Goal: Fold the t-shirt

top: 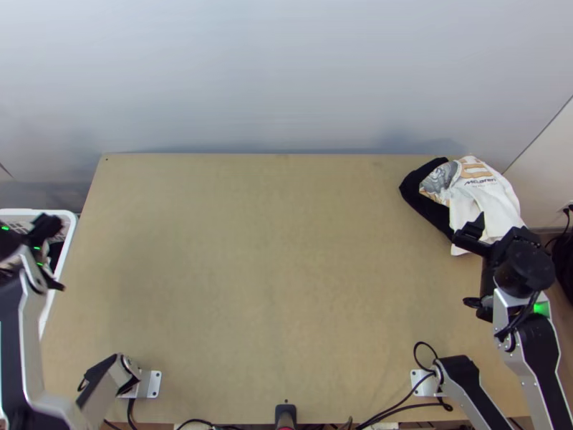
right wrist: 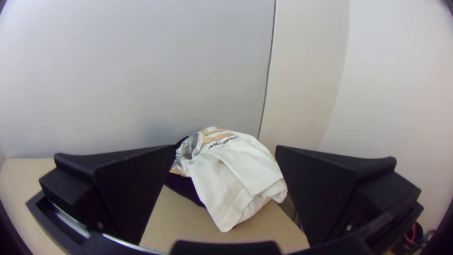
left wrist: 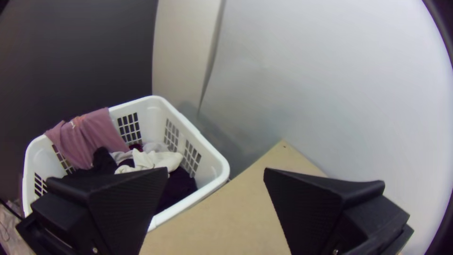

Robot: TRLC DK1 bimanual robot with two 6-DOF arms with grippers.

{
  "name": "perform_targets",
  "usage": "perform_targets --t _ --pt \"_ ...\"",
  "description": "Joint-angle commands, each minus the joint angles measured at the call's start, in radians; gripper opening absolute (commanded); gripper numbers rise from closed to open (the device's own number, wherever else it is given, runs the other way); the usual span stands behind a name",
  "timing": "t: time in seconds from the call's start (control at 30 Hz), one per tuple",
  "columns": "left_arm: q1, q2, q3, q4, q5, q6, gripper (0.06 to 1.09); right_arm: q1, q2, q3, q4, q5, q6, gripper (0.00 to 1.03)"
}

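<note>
A white cloth with a printed front, apparently a t-shirt, lies bunched at the table's far right corner with black cloth along its left side. I cannot tell whether the two are one garment. Just nearer than the pile is my right gripper; in the right wrist view that gripper is open, the white cloth showing beyond the gap. My left gripper is over the basket's edge at the far left. It stands open in the left wrist view too, holding nothing.
A white laundry basket stands off the table's left edge. In the left wrist view, the basket holds white and dark clothes, with a mauve cloth over its rim. A pale wall rises behind the bare tabletop.
</note>
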State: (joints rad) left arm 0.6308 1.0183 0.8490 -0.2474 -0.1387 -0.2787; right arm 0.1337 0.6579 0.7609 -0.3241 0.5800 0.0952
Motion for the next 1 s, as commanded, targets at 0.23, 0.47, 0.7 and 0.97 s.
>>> perform_targets --t 0.23,0.47,0.7,0.97 --pt "0.464 0.655 0.246 0.092 0.094 -0.013 1.04 0.020 0.054 0.051 -0.098 0.003 0.029 0.98" --pt "0.495 0.879 0.306 0.094 0.114 -0.036 1.04 0.023 0.071 0.049 -0.104 0.004 0.009 0.98" --pt "0.494 1.071 0.415 0.096 0.113 -0.059 1.03 0.021 0.075 0.037 -0.112 0.011 -0.020 0.98" --pt "0.501 1.255 0.567 0.085 0.113 -0.089 1.03 0.021 0.075 0.023 -0.128 0.023 -0.031 0.98"
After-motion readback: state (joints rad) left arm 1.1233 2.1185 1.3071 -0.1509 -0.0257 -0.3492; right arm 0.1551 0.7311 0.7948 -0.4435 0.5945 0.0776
